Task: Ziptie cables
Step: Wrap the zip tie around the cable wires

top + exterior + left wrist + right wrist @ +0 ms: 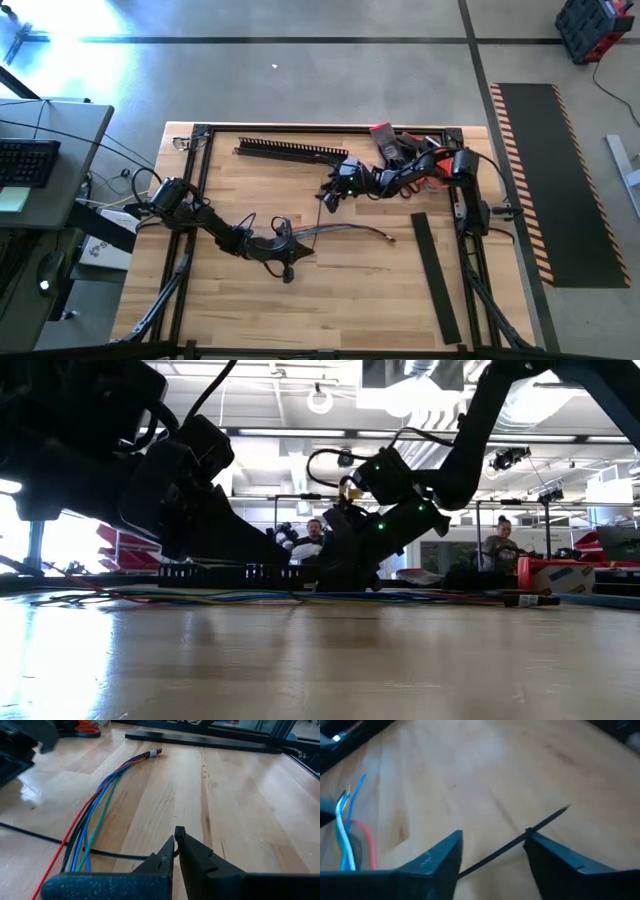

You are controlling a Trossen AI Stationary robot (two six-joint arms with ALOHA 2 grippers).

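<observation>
Now the cables (340,230), a loose bunch of red, blue, green and pale wires, lie flat on the wooden table (380,290), running from the left gripper (283,243) out toward the middle of the boards, with their bound tip (152,753) pointing away from the long black comb-toothed duct (290,151) along the table's far edge. The left arm reaches in low from its own side, elbow bent, wrist nearly level with the wood, and its gripper sits right at the near end of the bunch; in its wrist view the two dark fingers (200,855) are pressed together, clenched on a thin black ziptie, with the wires passing just beside them. The right arm folds back from its base and stretches toward the duct, its gripper (331,196) hanging above the table between the duct and the cables. Its fingers (440,855) stand spread apart, and the thin black ziptie (520,840) crosses the gap, seemingly resting against one finger, though the hold is hard to make out. A flat black strip (436,275) lies well apart from the cables, nearer the right arm's base.
</observation>
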